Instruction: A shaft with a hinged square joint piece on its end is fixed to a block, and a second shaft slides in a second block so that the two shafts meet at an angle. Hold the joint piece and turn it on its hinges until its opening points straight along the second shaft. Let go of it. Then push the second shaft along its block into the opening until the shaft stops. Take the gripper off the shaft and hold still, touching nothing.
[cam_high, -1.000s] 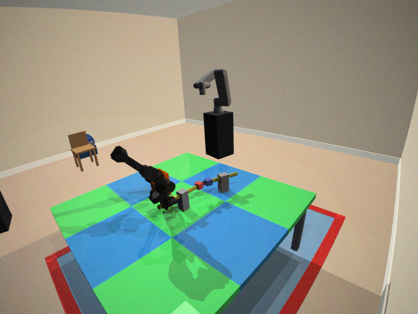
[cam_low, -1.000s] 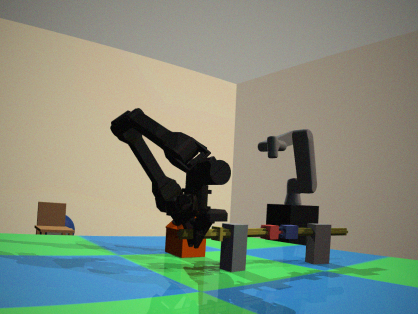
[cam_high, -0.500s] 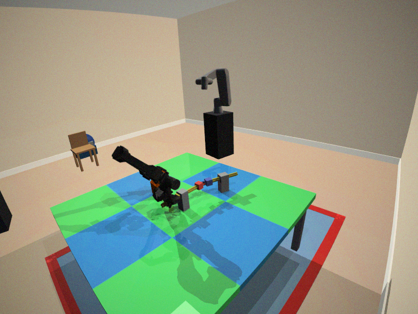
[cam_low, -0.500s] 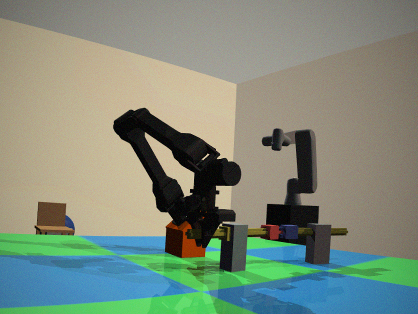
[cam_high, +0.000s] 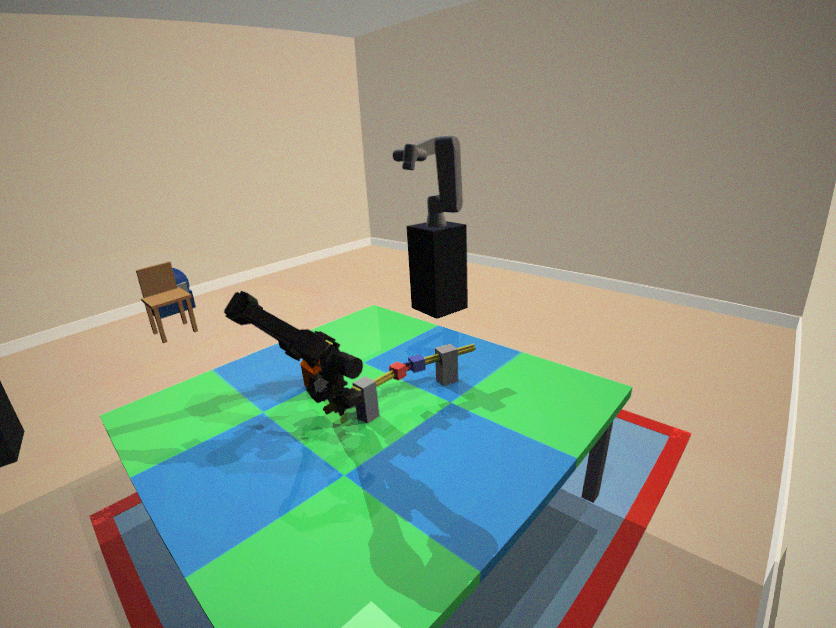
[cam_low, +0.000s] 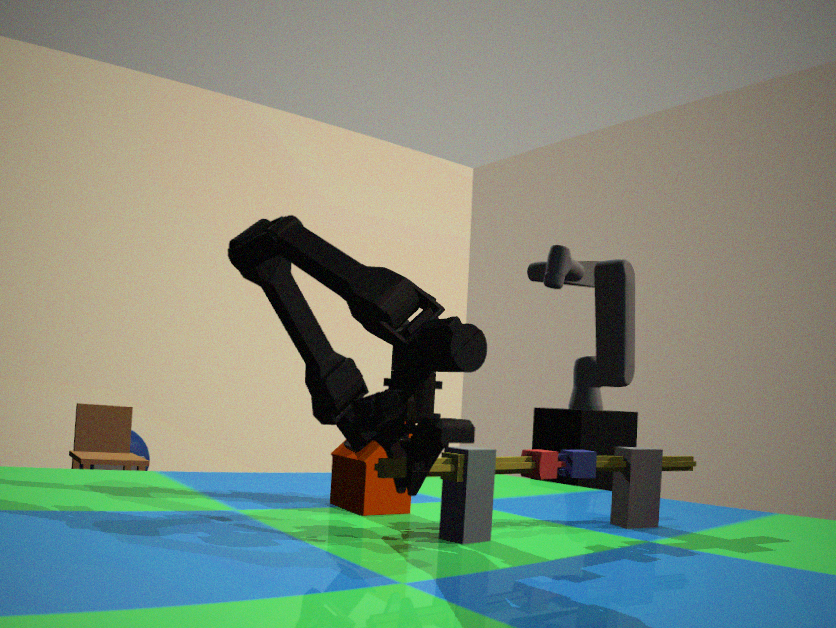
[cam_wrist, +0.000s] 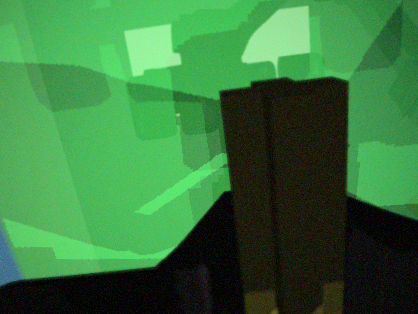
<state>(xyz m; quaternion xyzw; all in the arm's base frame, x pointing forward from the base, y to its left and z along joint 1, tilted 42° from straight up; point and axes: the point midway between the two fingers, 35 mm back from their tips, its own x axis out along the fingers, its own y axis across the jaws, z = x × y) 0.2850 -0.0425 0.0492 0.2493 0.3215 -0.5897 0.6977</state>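
The second shaft (cam_high: 383, 378) (cam_low: 510, 463) (cam_wrist: 307, 175), yellow and ridged, passes through the near grey block (cam_high: 366, 402) (cam_low: 467, 500). Its collar (cam_low: 456, 466) is close against that block. Its far end reaches the red joint piece (cam_high: 398, 370) (cam_low: 542, 464); how deep it sits inside is hidden. A blue piece (cam_high: 416, 363) (cam_low: 579, 463) joins the red one to the first shaft (cam_high: 466, 349) (cam_low: 678, 463), fixed in the far grey block (cam_high: 447, 367) (cam_low: 636, 490). My gripper (cam_low: 410, 476) (cam_wrist: 265, 199) is shut on the second shaft, between its outer end and the near block.
The orange arm base (cam_high: 310, 369) (cam_low: 368, 483) stands behind the gripper. The blue and green checkered table (cam_high: 466, 446) (cam_low: 202, 567) lies below. Another arm on a black pedestal (cam_high: 437, 270) and a wooden chair (cam_high: 166, 297) stand off the table.
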